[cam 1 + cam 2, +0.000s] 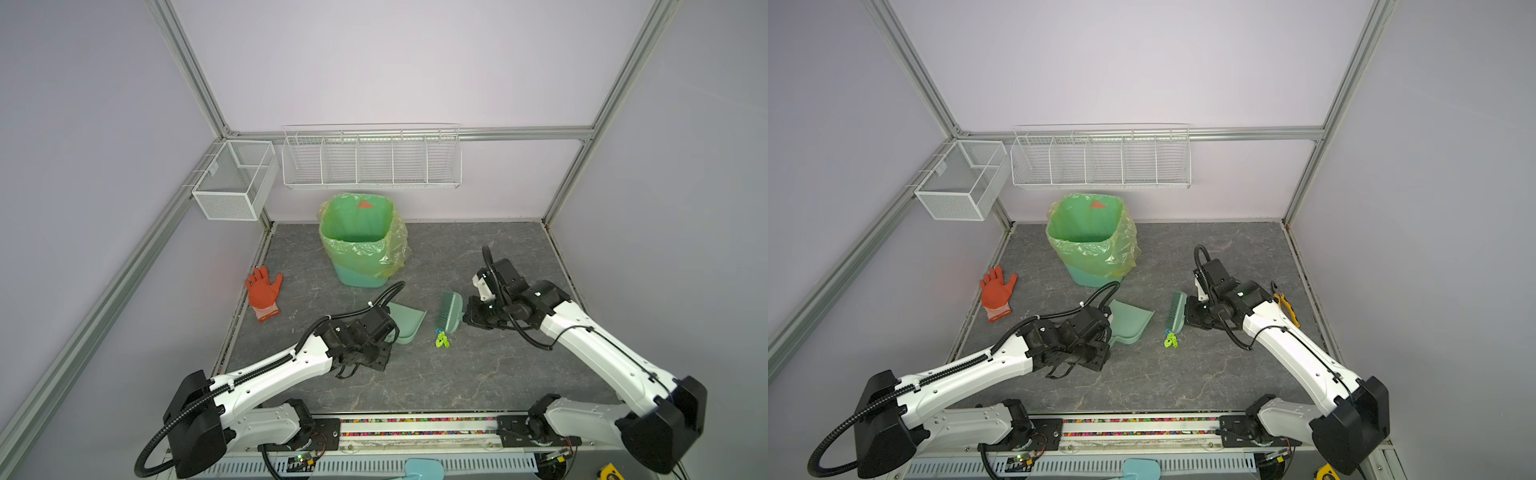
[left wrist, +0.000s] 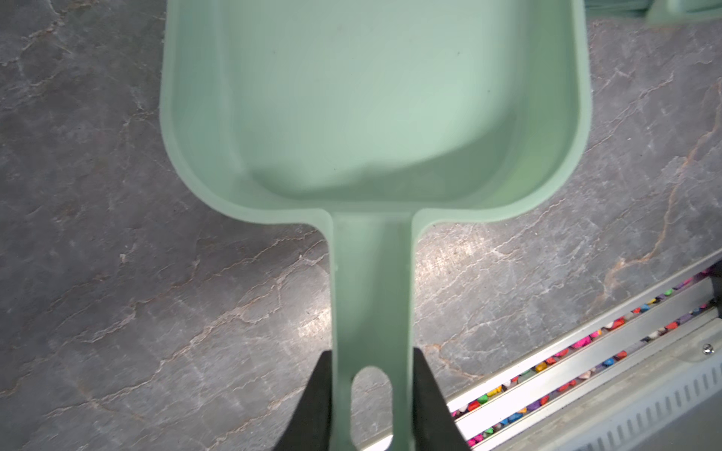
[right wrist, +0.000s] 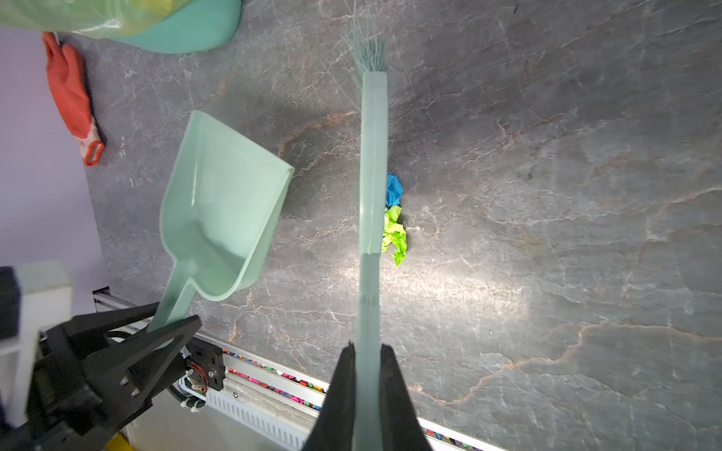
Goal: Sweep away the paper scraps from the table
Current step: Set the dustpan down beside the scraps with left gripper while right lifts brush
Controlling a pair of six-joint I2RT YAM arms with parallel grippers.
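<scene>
Gripping dustpan (image 2: 371, 97) by its handle, left gripper (image 2: 371, 359) clamped, right gripper (image 3: 367, 351) pinched tight on brush (image 3: 373, 175), paper scraps (image 3: 394, 218), blue and lime, on table (image 3: 547, 195) just beside brush, opposite dustpan.

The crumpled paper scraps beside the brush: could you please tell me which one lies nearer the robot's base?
The lime-green crumpled paper wad; the bright blue wad next to it lies toward the bristle tip of the mint-green plastic brush.
</scene>
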